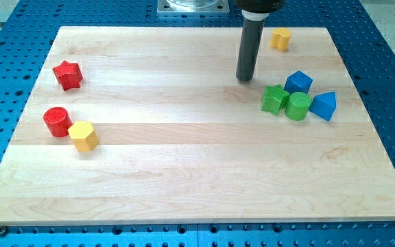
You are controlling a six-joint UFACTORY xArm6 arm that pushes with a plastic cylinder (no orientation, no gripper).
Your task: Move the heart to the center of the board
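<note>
The yellow heart-like block (280, 39) lies near the board's top edge, at the view's upper right. My tip (245, 79) rests on the wooden board (184, 171), below and to the left of that yellow block, with a clear gap between them. The tip touches no block. A green star-like block (274, 99) lies just below and to the right of the tip.
A cluster sits at the right: a blue cube (298, 82), a green cylinder (297, 106) and a blue triangular block (324, 106), next to the green star. At the left are a red star (67, 74), a red cylinder (57, 121) and a yellow hexagonal block (83, 135).
</note>
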